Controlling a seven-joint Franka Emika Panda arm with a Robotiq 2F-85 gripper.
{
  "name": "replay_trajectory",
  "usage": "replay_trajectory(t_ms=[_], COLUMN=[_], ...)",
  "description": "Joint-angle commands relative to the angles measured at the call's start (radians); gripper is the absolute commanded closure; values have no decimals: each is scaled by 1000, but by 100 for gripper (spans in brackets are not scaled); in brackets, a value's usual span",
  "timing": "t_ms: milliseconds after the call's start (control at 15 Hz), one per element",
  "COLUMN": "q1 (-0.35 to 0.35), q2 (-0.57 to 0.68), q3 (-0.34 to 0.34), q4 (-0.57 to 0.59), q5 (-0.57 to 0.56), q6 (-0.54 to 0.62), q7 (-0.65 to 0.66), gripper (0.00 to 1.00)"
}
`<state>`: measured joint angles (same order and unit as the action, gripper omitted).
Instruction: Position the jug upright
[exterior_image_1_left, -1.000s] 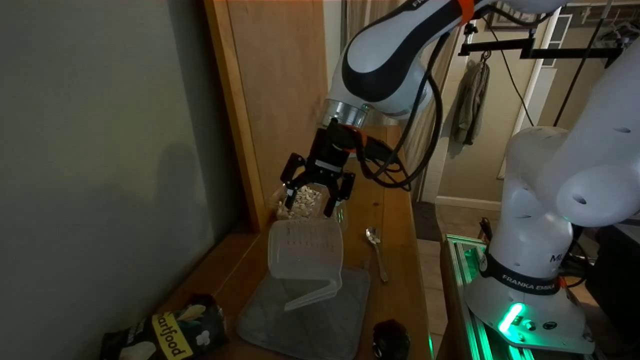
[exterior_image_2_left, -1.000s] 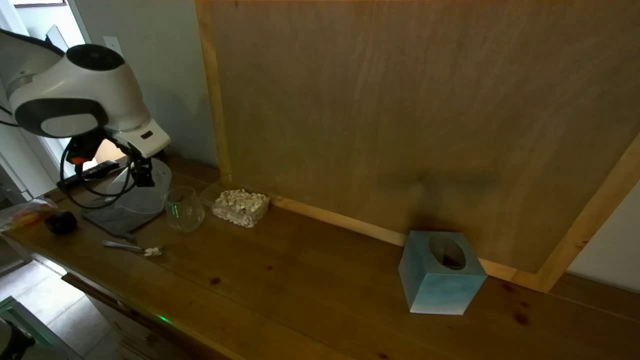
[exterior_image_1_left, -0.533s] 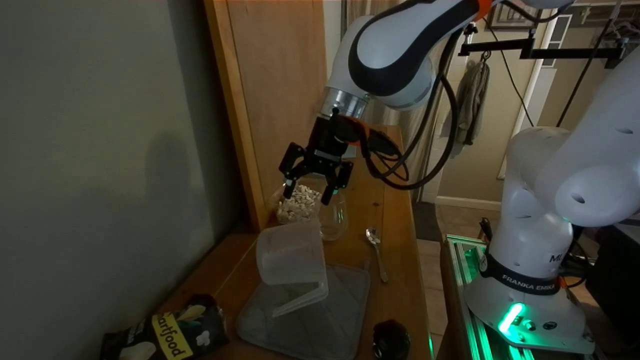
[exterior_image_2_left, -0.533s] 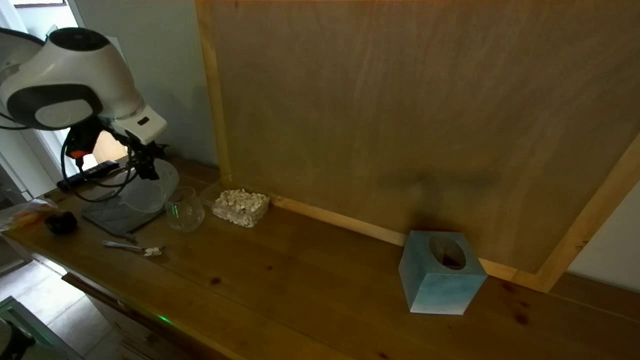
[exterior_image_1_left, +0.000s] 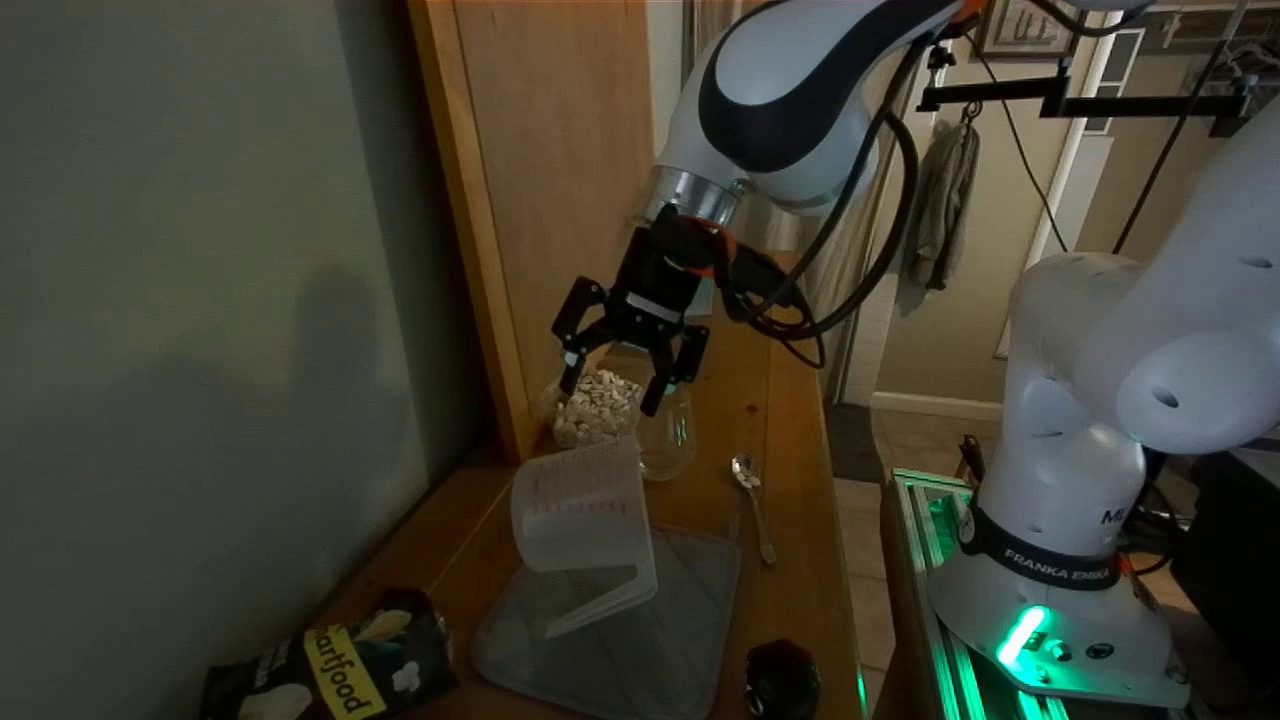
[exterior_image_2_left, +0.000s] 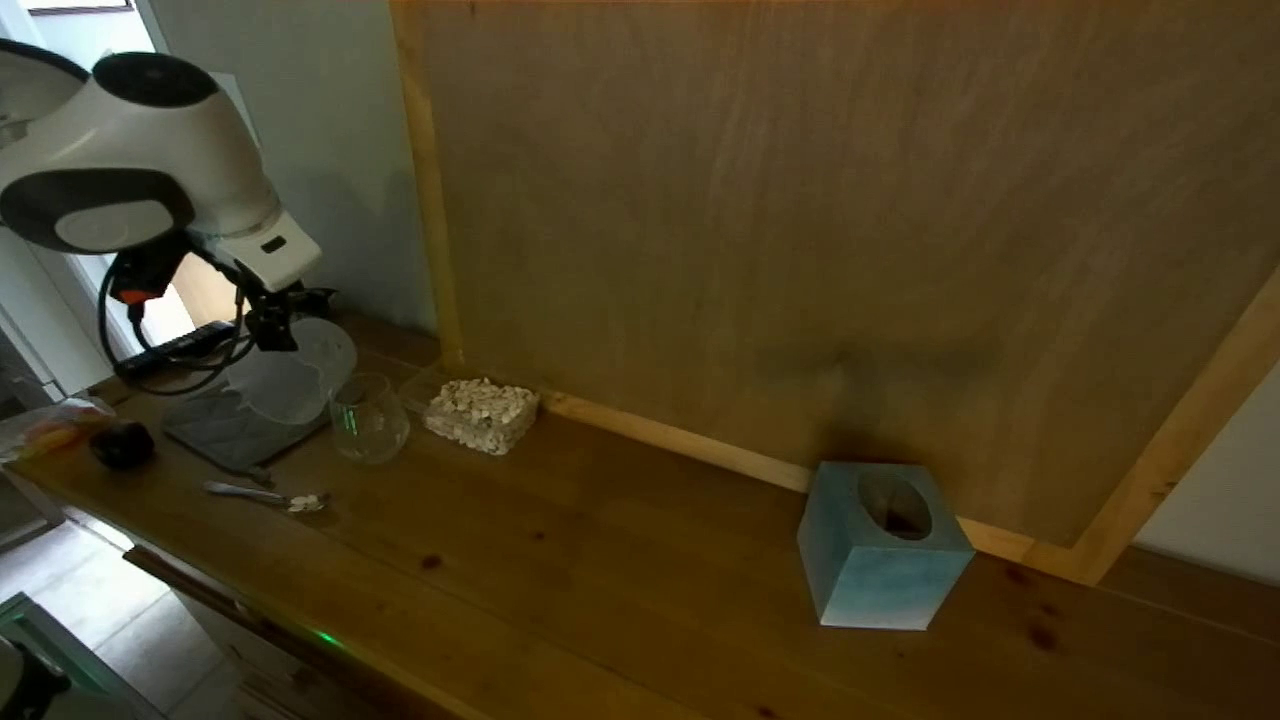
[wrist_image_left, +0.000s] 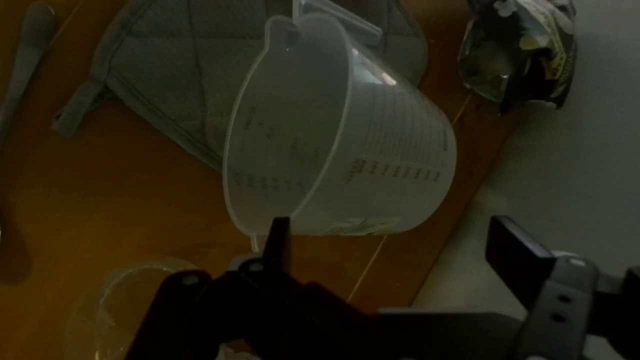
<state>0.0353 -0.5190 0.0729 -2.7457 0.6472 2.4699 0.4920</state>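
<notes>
The clear plastic measuring jug (exterior_image_1_left: 575, 520) lies on its side on the wooden counter, partly over a grey mat (exterior_image_1_left: 685, 640). In the wrist view the jug (wrist_image_left: 395, 135) has its open mouth facing left and its base toward the wall; its handle is at the top. In an exterior view the jug (exterior_image_2_left: 310, 375) is partly hidden by the gripper and a glass. My gripper (exterior_image_1_left: 610, 397) is open and empty, just above and beyond the jug. In the wrist view the gripper's fingers (wrist_image_left: 387, 225) are wide apart at the jug's lower side, with nothing between them.
A clear glass (exterior_image_1_left: 668, 440) and a tub of oats (exterior_image_2_left: 485, 412) stand close beside the jug. A spoon (exterior_image_1_left: 755, 510) lies near the counter's front edge. A snack bag (exterior_image_1_left: 340, 660), a dark object (exterior_image_1_left: 782, 680) and a blue tissue box (exterior_image_2_left: 885, 550) are also there. A wall borders the back.
The jug has shifted left in an exterior view, toward the wall, and turned slightly. My gripper has risen a little and moved back from it, staying open.
</notes>
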Motion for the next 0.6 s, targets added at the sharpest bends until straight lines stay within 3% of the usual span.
replay_trajectory(t_ms=[0,533], q1=[-1,12], q2=[-1,35], q3=[-15,-29], q4=[0,-2], q5=[37,123], q6=[-51,-59], q7=[14,-28], gripper=[0,0])
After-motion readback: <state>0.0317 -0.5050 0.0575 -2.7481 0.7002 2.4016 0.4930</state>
